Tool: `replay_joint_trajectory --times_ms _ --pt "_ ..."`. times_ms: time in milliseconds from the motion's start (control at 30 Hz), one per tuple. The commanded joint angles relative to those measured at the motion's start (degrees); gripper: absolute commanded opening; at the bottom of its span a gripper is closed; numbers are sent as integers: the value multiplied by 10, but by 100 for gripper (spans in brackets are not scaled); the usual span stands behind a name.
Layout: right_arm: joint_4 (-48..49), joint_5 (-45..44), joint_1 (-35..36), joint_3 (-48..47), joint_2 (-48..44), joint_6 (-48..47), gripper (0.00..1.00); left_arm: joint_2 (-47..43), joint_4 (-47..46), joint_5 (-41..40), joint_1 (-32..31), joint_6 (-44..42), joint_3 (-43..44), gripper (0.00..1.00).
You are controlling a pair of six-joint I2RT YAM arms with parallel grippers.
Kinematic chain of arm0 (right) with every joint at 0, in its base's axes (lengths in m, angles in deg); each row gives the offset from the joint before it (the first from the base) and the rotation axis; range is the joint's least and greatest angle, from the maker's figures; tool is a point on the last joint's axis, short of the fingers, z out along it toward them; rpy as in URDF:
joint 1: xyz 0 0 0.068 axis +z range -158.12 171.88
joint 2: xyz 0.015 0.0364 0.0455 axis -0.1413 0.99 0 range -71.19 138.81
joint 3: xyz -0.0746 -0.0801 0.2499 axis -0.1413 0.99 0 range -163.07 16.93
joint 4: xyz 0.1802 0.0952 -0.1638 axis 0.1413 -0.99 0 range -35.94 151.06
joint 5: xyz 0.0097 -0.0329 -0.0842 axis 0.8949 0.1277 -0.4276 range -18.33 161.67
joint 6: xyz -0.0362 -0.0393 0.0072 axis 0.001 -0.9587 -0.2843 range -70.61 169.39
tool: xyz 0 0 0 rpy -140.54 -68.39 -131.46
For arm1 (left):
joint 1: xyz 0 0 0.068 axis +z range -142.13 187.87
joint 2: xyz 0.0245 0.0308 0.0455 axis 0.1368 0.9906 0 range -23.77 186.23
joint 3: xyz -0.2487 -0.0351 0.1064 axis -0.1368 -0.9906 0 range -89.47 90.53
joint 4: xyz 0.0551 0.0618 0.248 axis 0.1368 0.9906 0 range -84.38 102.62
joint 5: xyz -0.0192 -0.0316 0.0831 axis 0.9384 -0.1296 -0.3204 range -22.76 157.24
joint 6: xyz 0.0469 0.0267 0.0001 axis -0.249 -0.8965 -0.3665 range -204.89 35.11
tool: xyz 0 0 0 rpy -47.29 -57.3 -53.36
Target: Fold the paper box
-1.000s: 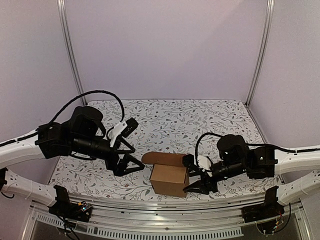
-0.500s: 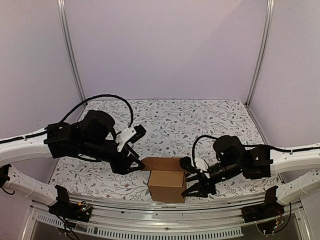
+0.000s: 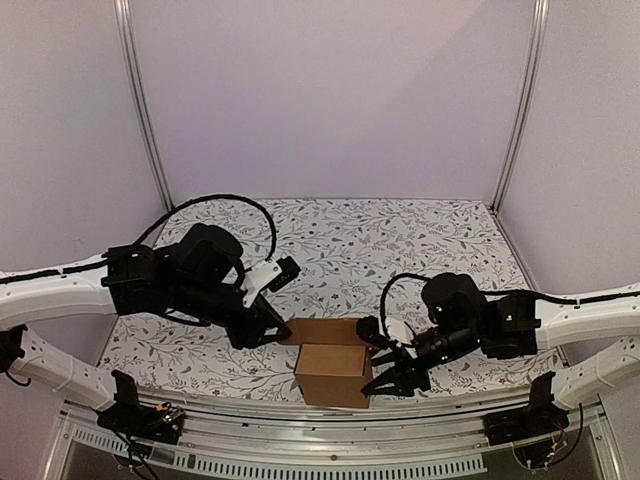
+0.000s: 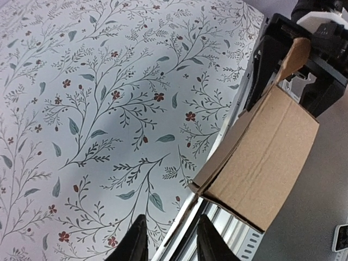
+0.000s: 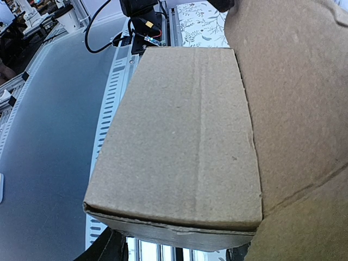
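Left arm [image 3: 190, 282] had swung in beside the paper box [image 3: 330, 374]; left jaws had narrowed to a small gap, gripping nothing
Box was held in the air above the flowered table's near edge, between both arms; right jaws, about half open, clamped the box's right end; lid flap [image 3: 322, 330] lay open rearward

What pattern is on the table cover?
Table cover: grey-green leafy twigs and small red flowers on white; clearest in the left wrist view.
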Motion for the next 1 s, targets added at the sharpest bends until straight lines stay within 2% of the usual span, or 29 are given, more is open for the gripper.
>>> replay_joint_trajectory --times_ms 0,133,300,333,633,967 --pt "10 2 -4 -15 6 -1 45 15 17 -3 -9 -5 10 26" --pt "10 -10 -4 -15 5 0 43 22 14 8 -9 -8 14 19" --pt "13 -41 -3 -14 7 0 41 28 11 17 -9 -9 23 1" --pt "13 -48 -3 -14 8 0 41 30 10 17 -9 -8 26 0" --pt "21 -159 21 -15 50 -10 40 54 9 11 -9 -2 52 0" --pt "57 -239 47 -14 123 -10 38 119 19 -4 -7 8 98 0"
